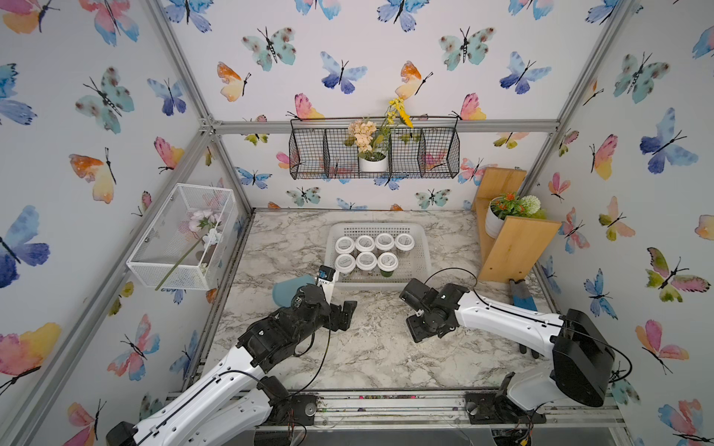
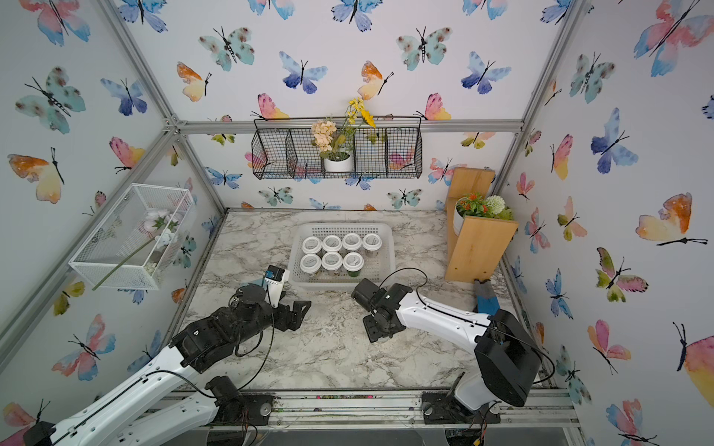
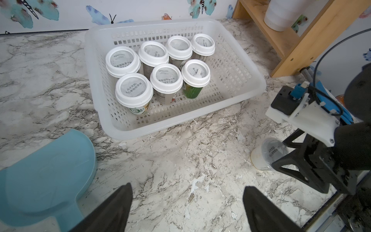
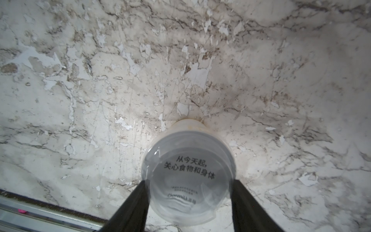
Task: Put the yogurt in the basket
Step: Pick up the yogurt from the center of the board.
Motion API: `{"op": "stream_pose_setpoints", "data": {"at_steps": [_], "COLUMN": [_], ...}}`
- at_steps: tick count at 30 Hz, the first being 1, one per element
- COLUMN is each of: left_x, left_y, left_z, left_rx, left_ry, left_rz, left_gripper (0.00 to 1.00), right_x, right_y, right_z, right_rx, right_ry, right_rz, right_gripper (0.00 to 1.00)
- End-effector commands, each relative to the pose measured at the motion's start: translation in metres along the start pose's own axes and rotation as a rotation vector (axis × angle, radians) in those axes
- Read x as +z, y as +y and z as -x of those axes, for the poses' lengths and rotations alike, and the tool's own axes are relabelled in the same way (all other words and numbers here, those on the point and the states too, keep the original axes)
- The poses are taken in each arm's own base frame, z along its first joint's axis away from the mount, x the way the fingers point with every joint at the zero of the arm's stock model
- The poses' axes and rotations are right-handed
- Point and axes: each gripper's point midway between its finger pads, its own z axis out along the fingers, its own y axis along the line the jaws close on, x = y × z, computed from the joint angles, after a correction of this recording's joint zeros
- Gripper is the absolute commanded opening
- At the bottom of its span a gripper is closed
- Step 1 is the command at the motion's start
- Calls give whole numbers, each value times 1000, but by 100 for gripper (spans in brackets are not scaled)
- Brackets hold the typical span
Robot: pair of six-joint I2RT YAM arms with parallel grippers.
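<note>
the marble table (image 1: 371,355) carries everything. at its far middle lies the white basket (image 1: 420,266), shallow and wide, so that cups can stand in two rows. seven yogurt cups (image 1: 366,261) are in it, upright and close together: four at the back, three at the front. the free place at the end of the front row is, i think, for the eighth one. a blue scoop (image 3: 46,170) lies on the table beside the left arm.

the left gripper (image 3: 188,186) hovers low over bare table before the basket. its fingers are spread wide and hold nothing, probably so that it does not block the way.

the right gripper (image 4: 189,181) points down near the table's front. its two fingers (image 4: 136,200) press on opposite sides of the last cup (image 4: 188,160), pinching it high, at the clear lid. the base of this cup seems to rest on the table, well apart from the basket, so i judge the lift is not yet begun.
</note>
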Motion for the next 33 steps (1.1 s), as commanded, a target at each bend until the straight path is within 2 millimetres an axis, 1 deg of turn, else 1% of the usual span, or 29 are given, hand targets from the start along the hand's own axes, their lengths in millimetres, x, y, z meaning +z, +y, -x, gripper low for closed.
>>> {"op": "stream_pose_setpoints", "data": {"at_steps": [1,10,16,23,26,30,33], "left_x": [1,1,2,1,0,-1,-1], "left_y": [-3,-4,-3,-3,-3,-3,-3], "left_z": [-3,-4,-4,-3,-3,-2,-2], "left_rx": [11,13,13,13,13,13,14], "left_ry": [7,6,8,5,2,-2,-1], "left_rz": [-18,-18,-16,-15,-14,-14,-13], "left_gripper": [92,92,92,92,92,92,92], "right_x": [-12,-29,-53,-92,-107,-120,-126], "right_y": [0,3,7,23,25,26,28], "right_z": [12,23,36,61,72,89,101], "right_rx": [-5,-22,-38,-70,-83,-91,-93], "right_ry": [-40,-59,-94,-151,-171,-214,-232], "right_rz": [-13,-14,6,71,69,57,59], "right_gripper": [63,63,63,63,63,64,64]}}
